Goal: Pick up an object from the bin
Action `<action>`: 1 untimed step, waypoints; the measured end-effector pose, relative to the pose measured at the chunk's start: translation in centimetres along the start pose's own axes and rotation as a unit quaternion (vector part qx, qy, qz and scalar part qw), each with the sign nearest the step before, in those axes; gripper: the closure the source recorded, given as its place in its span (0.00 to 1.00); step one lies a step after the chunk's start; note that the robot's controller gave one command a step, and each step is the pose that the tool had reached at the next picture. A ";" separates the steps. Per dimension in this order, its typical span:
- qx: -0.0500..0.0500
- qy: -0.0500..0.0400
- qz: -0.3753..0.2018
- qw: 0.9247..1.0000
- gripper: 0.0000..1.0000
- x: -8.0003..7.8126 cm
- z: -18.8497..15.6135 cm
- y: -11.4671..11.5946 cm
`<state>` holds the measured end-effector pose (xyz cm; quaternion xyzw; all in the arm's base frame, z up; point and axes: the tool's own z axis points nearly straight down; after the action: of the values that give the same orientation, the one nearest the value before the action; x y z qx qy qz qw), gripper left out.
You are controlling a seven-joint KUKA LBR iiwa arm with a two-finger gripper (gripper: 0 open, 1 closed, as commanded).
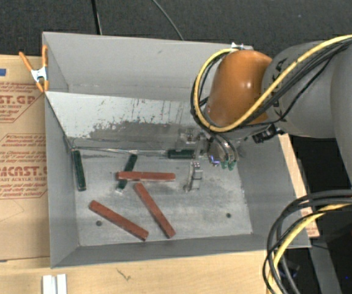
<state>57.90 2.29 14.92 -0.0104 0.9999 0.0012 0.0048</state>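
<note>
My gripper (193, 179) hangs low over the right middle of the bin floor, under the orange wrist cover. Nothing shows in it. Just to its left lies a red-brown flat stick (146, 176), roughly level, its right end a short way from the gripper. A short dark green stick (180, 154) lies just above and left of the gripper, near the back wall. A second red-brown stick (154, 210) slants down to the right below the first one.
A third red-brown stick (117, 220) lies near the front left. A dark green stick (78, 170) rests along the left wall and another tilted one (127, 166) sits by the level stick's left end. The arm covers the bin's right back corner.
</note>
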 end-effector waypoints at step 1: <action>0.001 0.004 -0.024 1.000 0.00 3.4 6.1 0.0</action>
<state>54.58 2.28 8.74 -0.0341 0.9994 -0.0001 0.0012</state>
